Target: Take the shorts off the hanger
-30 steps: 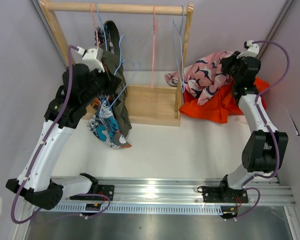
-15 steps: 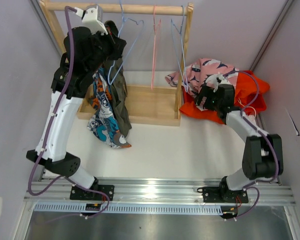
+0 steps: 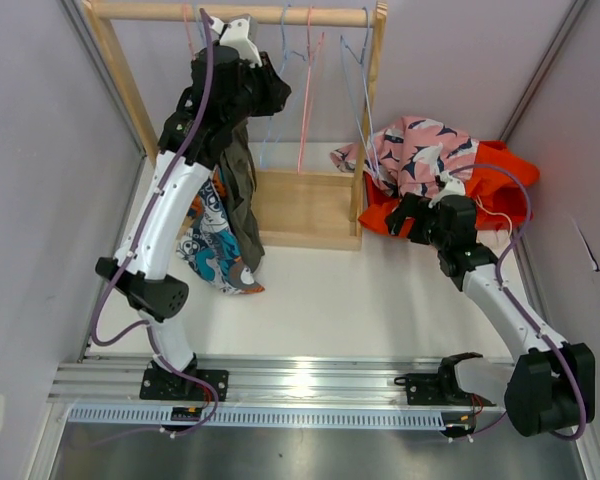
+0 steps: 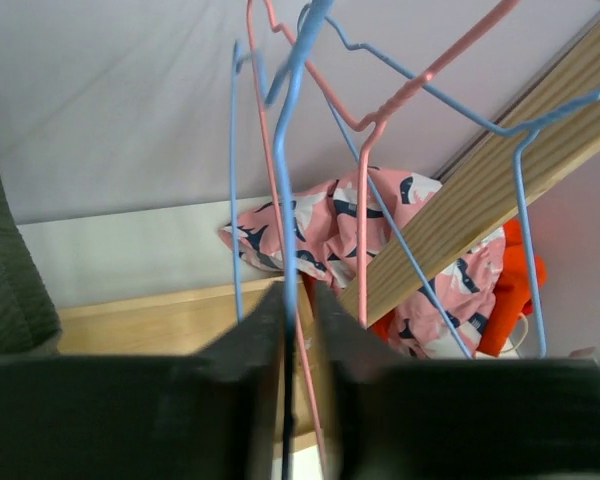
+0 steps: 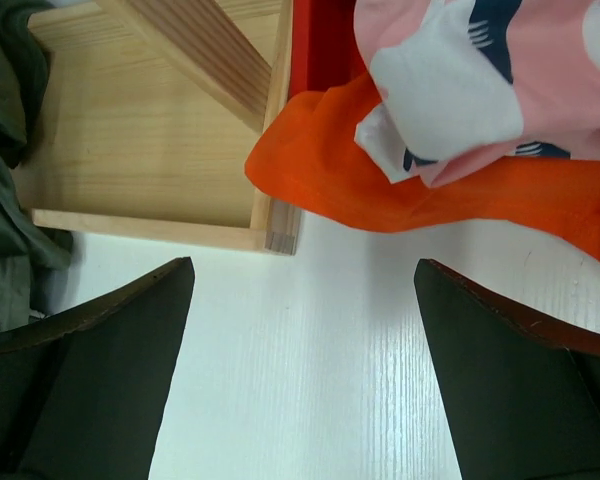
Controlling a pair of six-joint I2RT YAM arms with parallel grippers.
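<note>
My left gripper [image 3: 268,88] is up at the rack's rod. In the left wrist view its fingers [image 4: 298,292] stand a narrow gap apart, open, with the blue hanger [image 4: 294,120] wire running through the gap against the left finger. A pink hanger [image 4: 364,210] hangs just behind. Olive shorts [image 3: 242,190] and cartoon-print shorts [image 3: 215,255] dangle below the left arm. Pink patterned shorts [image 3: 420,150] lie on orange shorts [image 3: 500,185] at the right. My right gripper [image 3: 400,215] hovers open and holding nothing over the white table [image 5: 302,270], near the orange shorts [image 5: 380,195].
The wooden rack has a top rod [image 3: 140,12], a right post [image 3: 372,110] and a flat base [image 3: 305,205]. One more blue hanger hangs by the right post. Purple walls close in on both sides. The base corner [image 5: 270,225] lies just ahead of the right gripper.
The left arm rose and swung right along the rod with the blue hanger, and its jaws loosened. The right gripper opened and drew down off the pile of shorts toward the table.
</note>
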